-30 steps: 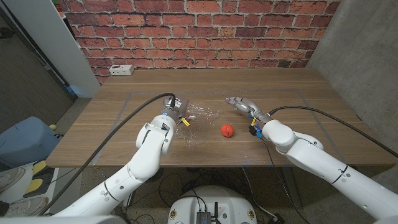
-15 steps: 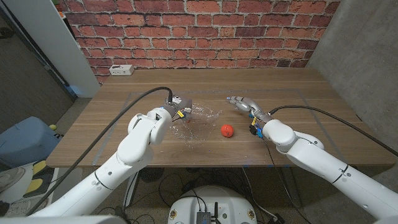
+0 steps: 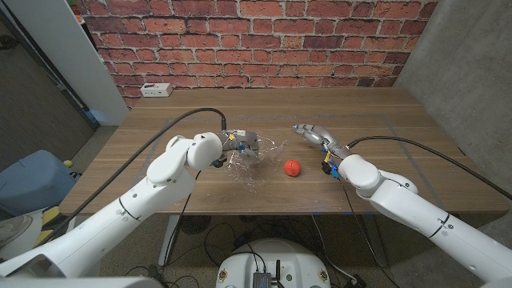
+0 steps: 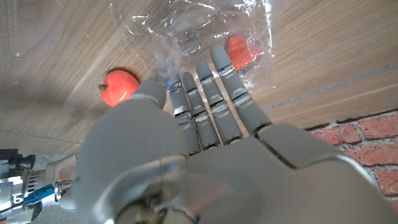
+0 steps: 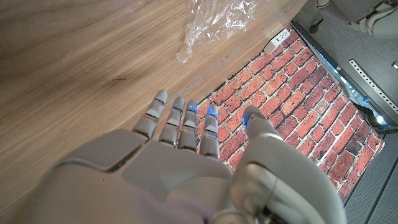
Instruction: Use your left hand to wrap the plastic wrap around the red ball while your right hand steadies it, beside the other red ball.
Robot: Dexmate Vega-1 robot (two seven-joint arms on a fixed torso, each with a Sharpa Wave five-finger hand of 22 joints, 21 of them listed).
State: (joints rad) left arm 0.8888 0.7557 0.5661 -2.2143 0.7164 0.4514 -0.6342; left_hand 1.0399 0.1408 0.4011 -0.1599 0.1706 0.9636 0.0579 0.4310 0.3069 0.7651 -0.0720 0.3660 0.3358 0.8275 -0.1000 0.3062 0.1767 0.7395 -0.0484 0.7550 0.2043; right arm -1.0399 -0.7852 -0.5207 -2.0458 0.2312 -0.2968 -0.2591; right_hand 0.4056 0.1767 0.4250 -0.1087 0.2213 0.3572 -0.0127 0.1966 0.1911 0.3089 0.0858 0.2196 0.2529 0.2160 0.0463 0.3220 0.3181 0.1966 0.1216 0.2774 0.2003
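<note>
Across the wooden bench (image 3: pixel 384 172) your two arms reach in toward the middle, with the brick wall (image 3: pixel 256 40) behind and a white power strip (image 3: pixel 154 90) lying near the bench's far left corner. Your crumpled sheet of plastic wrap (image 3: pixel 258 164) lies at the centre of the bench, and your left hand (image 3: pixel 244 144) sits at its left side, fingers straight and close together, reaching onto the film; whether they pinch it you cannot tell from these views. From the left wrist camera, those fingertips (image 4: pixel 219 59) lie over the wrap, and one red ball (image 4: pixel 239 51) shows under the clear film just past them. Your right hand (image 3: pixel 316 136) hovers well to the right of the wrap, fingers extended and slightly apart, holding nothing and touching neither ball. Between your two hands, just right of the wrap's edge, the other red ball (image 3: pixel 292 167) rests bare on the wood.
</note>
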